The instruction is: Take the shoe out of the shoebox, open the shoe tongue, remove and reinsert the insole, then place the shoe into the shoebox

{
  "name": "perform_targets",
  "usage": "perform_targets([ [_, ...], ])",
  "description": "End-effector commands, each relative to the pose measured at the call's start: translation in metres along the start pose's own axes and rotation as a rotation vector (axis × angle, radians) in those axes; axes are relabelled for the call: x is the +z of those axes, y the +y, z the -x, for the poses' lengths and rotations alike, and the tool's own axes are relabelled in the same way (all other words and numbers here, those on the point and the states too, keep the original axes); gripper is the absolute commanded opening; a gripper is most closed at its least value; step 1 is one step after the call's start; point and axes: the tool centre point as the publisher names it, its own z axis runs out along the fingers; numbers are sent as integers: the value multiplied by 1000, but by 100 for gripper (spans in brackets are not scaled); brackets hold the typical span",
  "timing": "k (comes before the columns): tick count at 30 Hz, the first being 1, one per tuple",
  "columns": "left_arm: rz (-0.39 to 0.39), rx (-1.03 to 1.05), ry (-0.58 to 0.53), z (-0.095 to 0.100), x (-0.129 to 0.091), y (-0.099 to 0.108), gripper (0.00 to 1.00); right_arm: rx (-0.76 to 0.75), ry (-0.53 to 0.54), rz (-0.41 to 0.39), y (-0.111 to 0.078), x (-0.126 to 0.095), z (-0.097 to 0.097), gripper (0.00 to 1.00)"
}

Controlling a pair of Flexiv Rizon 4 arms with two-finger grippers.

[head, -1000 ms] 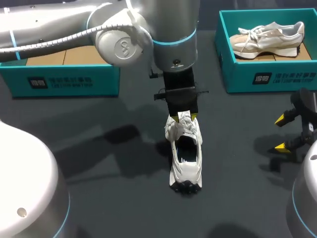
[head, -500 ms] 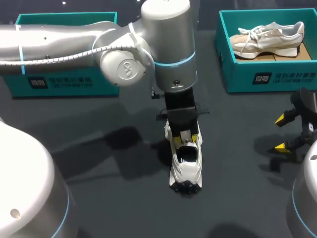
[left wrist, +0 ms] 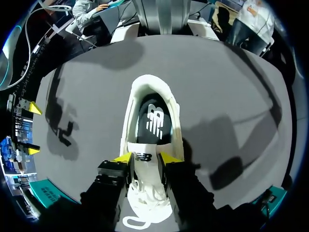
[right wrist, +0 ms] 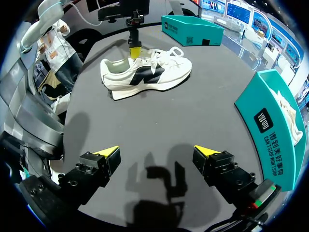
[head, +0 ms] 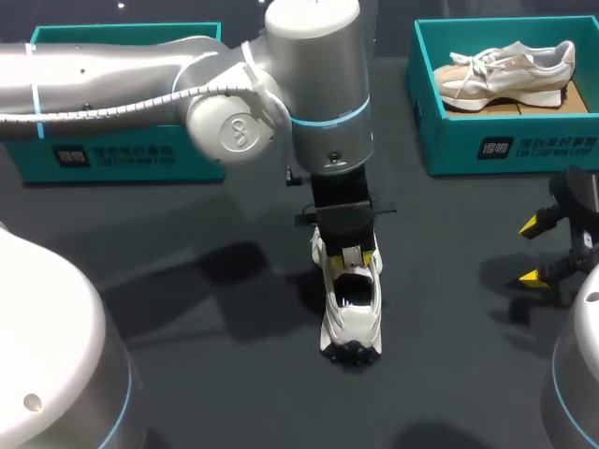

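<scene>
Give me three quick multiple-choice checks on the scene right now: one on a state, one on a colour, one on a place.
1. The right hand is: A) open and empty; B) shut on a shoe; C) shut on an insole.
2. The shoebox holding the beige shoe is: A) red; B) teal; C) brown.
3. The white shoe stands: A) in that shoebox; B) in the right hand; C) on the table.

Answers:
1 A: its yellow tips stand wide apart with nothing between them.
2 B: its walls show teal in the head view.
3 C: it sits on the dark table, outside the shoebox.
</scene>
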Motion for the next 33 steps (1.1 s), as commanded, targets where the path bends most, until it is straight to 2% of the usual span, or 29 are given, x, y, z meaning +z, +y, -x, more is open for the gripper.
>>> perform_targets([
  [1, -15, -3, 8, 6, 23, 3, 33, 0, -4, -2, 0, -1, -2, 100],
  [4, -19, 0, -3, 0, 14, -3, 33, 0, -4, -2, 0, -1, -2, 100],
  [9, 14, -8, -31, -8, -19, -11, 36, 0, -4, -2, 0, -1, -2, 100],
  [14, 21, -74, -32, -10, -46, -22, 43, 0, -4, -2, 0, -1, -2, 100],
  [18, 14, -168, -23, -7, -59, -35, 50, 0, -4, -2, 0, -1, -2, 100],
  [19, 9, -212, -9, -7, -61, -37, 56, 0, -4, -2, 0, -1, -2, 100],
  [21, 6, -285, -3, -6, -65, -40, 100, 0, -4, -2, 0, -1, -2, 100],
  [33, 15, -318, 9, -7, -70, -45, 100, 0, -4, -2, 0, -1, -2, 100],
])
